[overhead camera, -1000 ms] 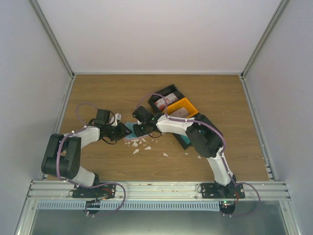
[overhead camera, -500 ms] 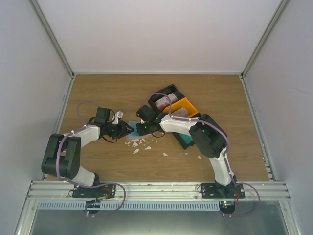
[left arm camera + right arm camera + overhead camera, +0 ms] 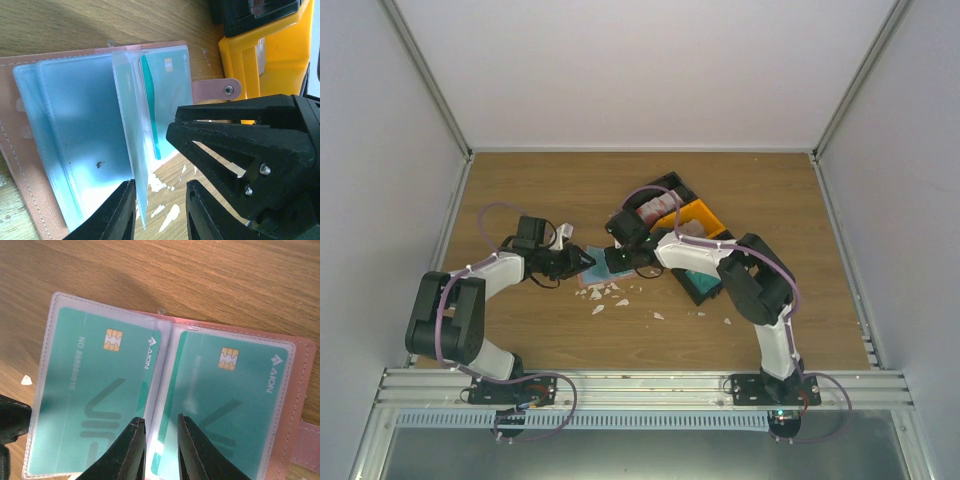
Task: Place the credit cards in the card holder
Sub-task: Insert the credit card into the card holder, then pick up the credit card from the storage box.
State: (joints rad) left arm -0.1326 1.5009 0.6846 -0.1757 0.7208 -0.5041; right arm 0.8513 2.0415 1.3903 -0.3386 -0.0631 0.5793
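Note:
The salmon-pink card holder (image 3: 595,274) lies open on the table between both grippers. In the left wrist view its pink cover (image 3: 20,130) frames light blue sleeves, and one sleeve leaf (image 3: 127,125) stands up against my left gripper's (image 3: 157,212) left finger, jaws open. In the right wrist view two teal credit cards (image 3: 100,390) (image 3: 235,400) sit in sleeves. My right gripper (image 3: 161,450) hovers over the fold, jaws a little apart, gripping nothing I can see. From above, the left gripper (image 3: 582,264) and right gripper (image 3: 617,262) face each other.
A black bin (image 3: 670,187) with red-and-white cards (image 3: 658,206) and an orange bin (image 3: 705,212) stand behind the right arm, with another dark bin holding teal (image 3: 698,280) to its right. Small white scraps (image 3: 605,295) lie just in front of the holder.
My right gripper has drawn back up and slightly to the right, still over the holder's fold. My left gripper has risen a little over the holder's sleeves.

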